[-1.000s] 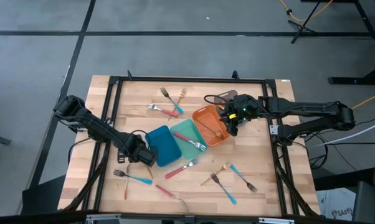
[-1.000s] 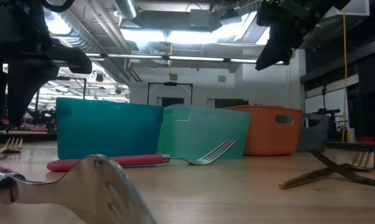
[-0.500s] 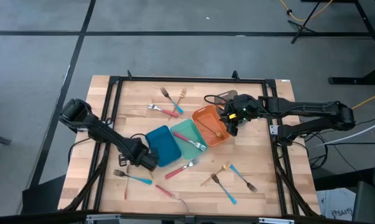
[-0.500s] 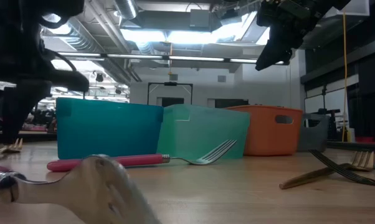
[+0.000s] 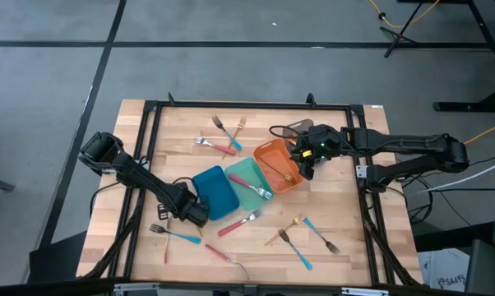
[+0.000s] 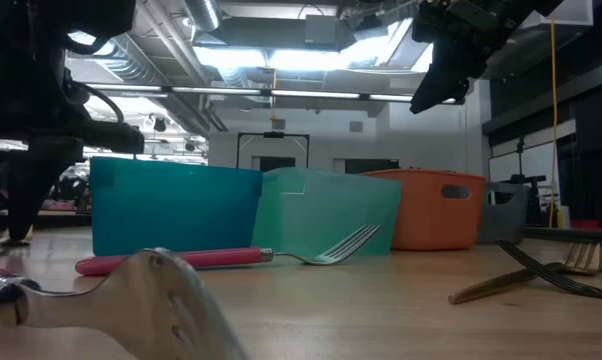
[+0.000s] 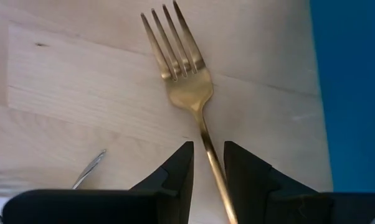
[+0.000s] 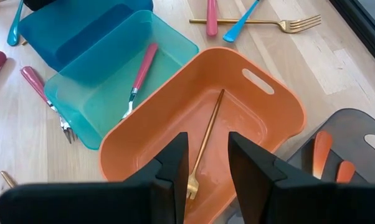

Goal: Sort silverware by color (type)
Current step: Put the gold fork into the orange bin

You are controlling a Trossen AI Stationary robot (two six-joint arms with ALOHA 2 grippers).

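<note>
Beside the blue tray [image 5: 215,191], left gripper [image 7: 207,163] straddles the gold fork [image 7: 186,77], fingers apart either side of its thin handle — closing off-centre could skid it away. Right gripper [image 8: 205,155] hovers parted above the orange tray [image 8: 271,106].

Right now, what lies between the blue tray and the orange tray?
The teal tray sits between the blue tray and the orange tray, holding a red-handled fork; the high view shows the row.
</note>
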